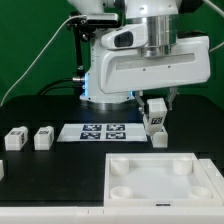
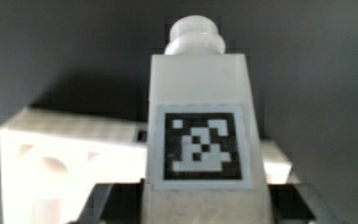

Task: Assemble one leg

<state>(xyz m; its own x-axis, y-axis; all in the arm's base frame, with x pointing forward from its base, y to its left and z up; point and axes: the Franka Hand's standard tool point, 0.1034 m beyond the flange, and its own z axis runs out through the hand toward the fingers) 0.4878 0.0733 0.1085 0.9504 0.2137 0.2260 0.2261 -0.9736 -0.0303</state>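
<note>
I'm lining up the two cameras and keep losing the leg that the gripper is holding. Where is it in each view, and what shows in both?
Exterior view: the leg hangs in the gripper, toward the exterior view's right, above the far edge of the white panel.
Wrist view: the leg fills the middle of the picture, marker face toward the camera.
Shared landmark: the white panel, partly seen behind the leg in the wrist view.

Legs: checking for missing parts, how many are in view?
3 legs: two on the table at the exterior view's left, one in the gripper. Pieces below it and at the edge may be more.
</note>
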